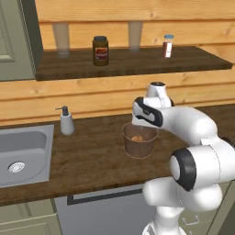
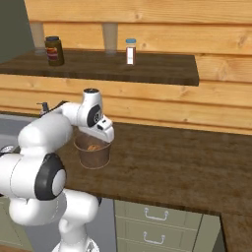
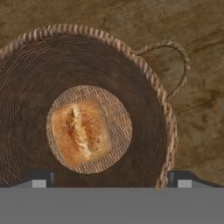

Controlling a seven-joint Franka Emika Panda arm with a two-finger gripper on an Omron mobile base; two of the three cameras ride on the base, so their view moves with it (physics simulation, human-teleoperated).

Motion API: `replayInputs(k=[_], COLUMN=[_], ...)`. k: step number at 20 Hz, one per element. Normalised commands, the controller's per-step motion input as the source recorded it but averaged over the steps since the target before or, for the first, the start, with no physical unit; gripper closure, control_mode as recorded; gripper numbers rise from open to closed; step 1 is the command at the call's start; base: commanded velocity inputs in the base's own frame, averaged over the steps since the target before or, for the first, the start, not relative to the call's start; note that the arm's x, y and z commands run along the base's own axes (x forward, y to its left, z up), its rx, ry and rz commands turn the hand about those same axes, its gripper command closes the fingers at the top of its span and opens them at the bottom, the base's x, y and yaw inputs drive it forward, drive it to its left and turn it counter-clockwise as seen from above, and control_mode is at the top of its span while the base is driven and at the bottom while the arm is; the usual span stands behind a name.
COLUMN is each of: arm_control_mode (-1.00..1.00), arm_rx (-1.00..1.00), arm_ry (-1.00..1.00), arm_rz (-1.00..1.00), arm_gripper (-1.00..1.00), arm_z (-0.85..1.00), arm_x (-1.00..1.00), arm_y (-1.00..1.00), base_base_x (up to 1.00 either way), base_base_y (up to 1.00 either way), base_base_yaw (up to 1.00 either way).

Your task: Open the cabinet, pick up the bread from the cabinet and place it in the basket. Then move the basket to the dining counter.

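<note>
My gripper [image 3: 111, 177] hangs directly above the basket [image 3: 144, 70], fingertips spread wide apart and clamped on nothing: one tip at 7 o'clock in the hand view, the other at 5 o'clock, just past the rim. The bread [image 3: 81, 131] lies flat on the woven floor of the basket, slightly toward 9 o'clock of centre. The basket stands upright on the dark worktop [image 1: 92, 160], well apart from the soap bottle [image 1: 67, 121] at its 9 o'clock. I judge the weave light and somewhat yielding, its tapered wall prone to slipping; the thicker rim, or the loop handle [image 3: 175, 65] at 2 o'clock, offers the firmest hold.
</note>
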Motion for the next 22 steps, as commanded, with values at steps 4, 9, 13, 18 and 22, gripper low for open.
replayInputs(k=[4, 9, 13, 18, 22], arm_control_mode=[-1.0, -1.0, -1.0, -1.0, -1.0], arm_rx=[0.09, 0.04, 0.0, 0.0, 0.0], arm_ry=[0.01, 0.01, 0.0, 0.0, 0.0], arm_rz=[-0.19, -0.04, 0.0, 0.0, 0.0], arm_gripper=[-1.0, -1.0, -1.0, -1.0, -1.0], arm_z=[-0.03, -0.07, -0.13, -0.25, -0.22], arm_x=[-0.3, 0.23, 0.32, 0.13, 0.0], arm_y=[-0.71, -0.16, 0.0, 0.0, 0.0], base_base_x=[0.0, 0.0, 0.0, 0.0, 0.0], base_base_y=[0.0, 0.0, 0.0, 0.0, 0.0], base_base_yaw=[0.0, 0.0, 0.0, 0.0, 0.0])
